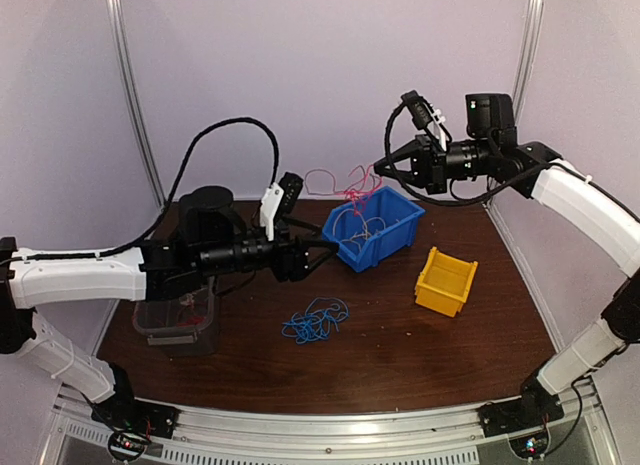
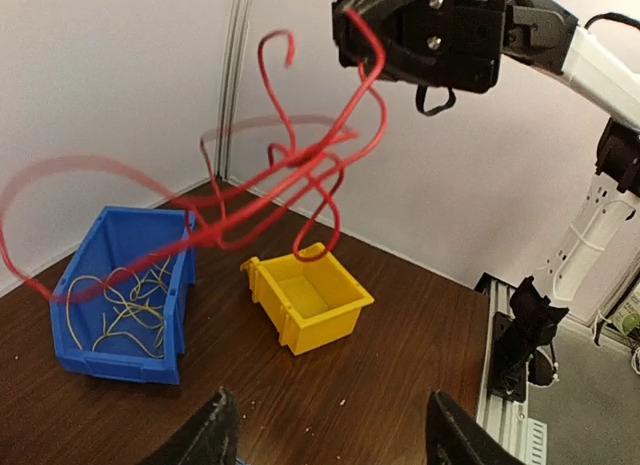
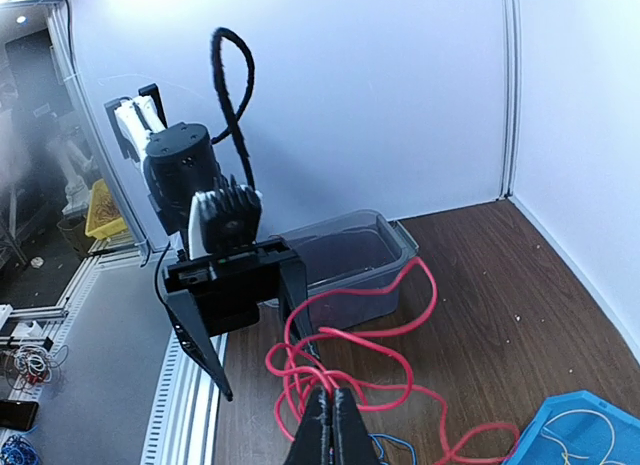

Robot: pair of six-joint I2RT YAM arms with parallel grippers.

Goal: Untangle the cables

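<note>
Top external: the right gripper [image 1: 383,169] is raised above the blue bin [image 1: 390,243], and the red cable [image 1: 345,190] hangs from it in loose loops down toward the bin. The left gripper [image 1: 325,247] is held higher than the bin, to its left. The blue cable [image 1: 315,322] lies in a heap on the table [image 1: 450,355], apart from both bins. The yellow bin [image 1: 445,282] stands right of the blue one. A grey tub [image 1: 178,330] sits under the left arm.

Left wrist: the left fingers [image 2: 215,435] are spread wide with nothing between them. The red cable [image 2: 300,160] curls in mid-air below the right gripper [image 2: 365,30]. The yellow cable [image 2: 125,305] lies inside the blue bin [image 2: 120,365].

Right wrist: the right fingers [image 3: 320,425] are pressed together on the red cable [image 3: 400,330].
</note>
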